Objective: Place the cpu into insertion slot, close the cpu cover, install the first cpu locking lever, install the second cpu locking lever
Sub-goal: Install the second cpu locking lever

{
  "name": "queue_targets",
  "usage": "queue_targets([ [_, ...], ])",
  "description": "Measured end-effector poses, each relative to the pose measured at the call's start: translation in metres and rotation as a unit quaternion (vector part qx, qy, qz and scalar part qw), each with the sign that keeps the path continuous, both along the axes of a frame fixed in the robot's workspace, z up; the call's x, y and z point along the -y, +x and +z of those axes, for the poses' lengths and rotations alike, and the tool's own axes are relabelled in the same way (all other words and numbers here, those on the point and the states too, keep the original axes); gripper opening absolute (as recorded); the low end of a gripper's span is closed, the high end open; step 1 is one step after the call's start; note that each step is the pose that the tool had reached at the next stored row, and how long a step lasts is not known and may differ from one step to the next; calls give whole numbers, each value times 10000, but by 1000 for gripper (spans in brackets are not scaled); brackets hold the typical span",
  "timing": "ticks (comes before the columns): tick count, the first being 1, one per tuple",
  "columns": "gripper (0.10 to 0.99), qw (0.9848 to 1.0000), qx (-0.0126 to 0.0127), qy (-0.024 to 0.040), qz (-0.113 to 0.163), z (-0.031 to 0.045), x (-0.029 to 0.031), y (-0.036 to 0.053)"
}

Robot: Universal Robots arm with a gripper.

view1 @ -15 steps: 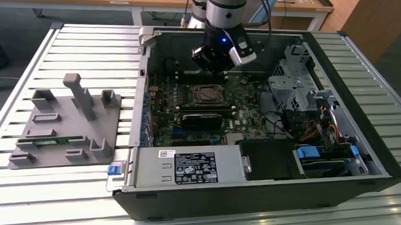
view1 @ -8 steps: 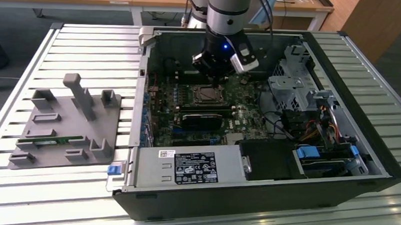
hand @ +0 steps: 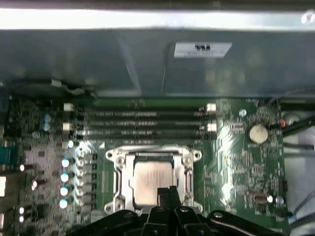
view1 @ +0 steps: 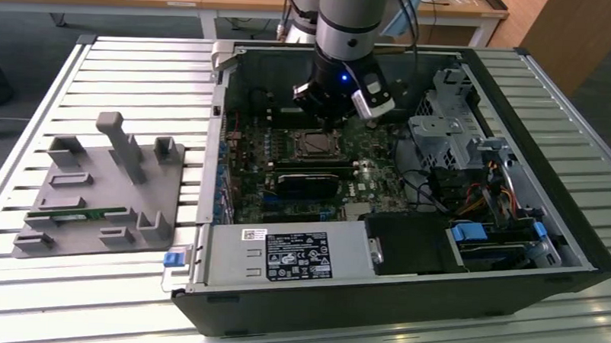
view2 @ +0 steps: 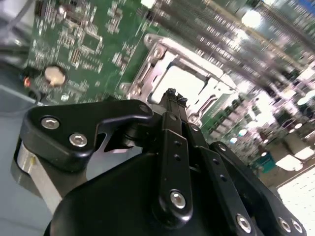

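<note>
The narrow, empty end effector (hand: 166, 191) hovers over the seated cpu (hand: 151, 183); drifting toward six o'clock could scrape it.

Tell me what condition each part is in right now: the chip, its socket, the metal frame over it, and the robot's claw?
cpu: lying flat in the socket, silver top showing.
insertion slot: filled by the chip.
cpu cover: down flat around the chip, framing it.
gripper: fingertips together, poised just over the chip's edge, holding nothing.
computer case: lying on its side, open, motherboard exposed.
</note>
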State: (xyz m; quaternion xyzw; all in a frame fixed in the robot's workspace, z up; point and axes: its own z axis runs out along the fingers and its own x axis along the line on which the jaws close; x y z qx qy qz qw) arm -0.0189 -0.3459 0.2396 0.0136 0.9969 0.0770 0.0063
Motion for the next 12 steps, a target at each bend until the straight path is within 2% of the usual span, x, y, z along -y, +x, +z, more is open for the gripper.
queue_targets([
  [1, 106, 10000, 0, 60, 0, -3, 9, 0],
  [2, 106, 10000, 0, 75, 0, -6, 26, 0],
  [12, 106, 9999, 0, 110, 0, -33, 329, 0],
])
